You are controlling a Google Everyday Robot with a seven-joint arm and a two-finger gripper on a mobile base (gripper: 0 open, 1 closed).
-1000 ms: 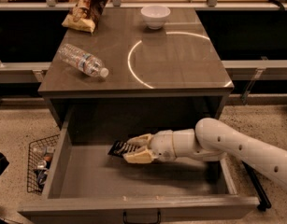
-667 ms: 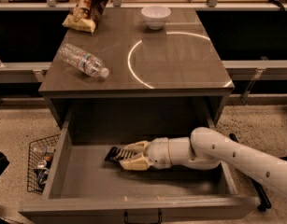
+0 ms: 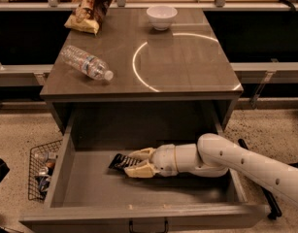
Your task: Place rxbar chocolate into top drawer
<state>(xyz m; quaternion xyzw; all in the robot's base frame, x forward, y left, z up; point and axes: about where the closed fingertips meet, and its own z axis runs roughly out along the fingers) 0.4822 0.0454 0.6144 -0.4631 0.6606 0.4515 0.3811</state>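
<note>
The top drawer [image 3: 139, 211] of the grey cabinet stands pulled wide open, its small black handle [image 3: 147, 225] at the bottom edge. My gripper [image 3: 134, 163] reaches in from the right, low over the middle of the drawer floor. It is opening around the rxbar chocolate [image 3: 119, 162], a flat black-wrapped bar whose left end sticks out past the fingertips. The bar lies at or just above the drawer floor; I cannot tell whether it touches. My white arm [image 3: 236, 161] crosses the drawer's right wall.
On the cabinet top [image 3: 187, 67] lie a clear water bottle [image 3: 88, 64] at the left, a tan chip bag [image 3: 88, 6] at the back left, and a white bowl [image 3: 161, 16] at the back. A black wire basket [image 3: 41, 171] stands on the floor left of the drawer.
My gripper has moved left and down inside the drawer, and is now letting go of the bar, which now sits lower near the drawer floor.
</note>
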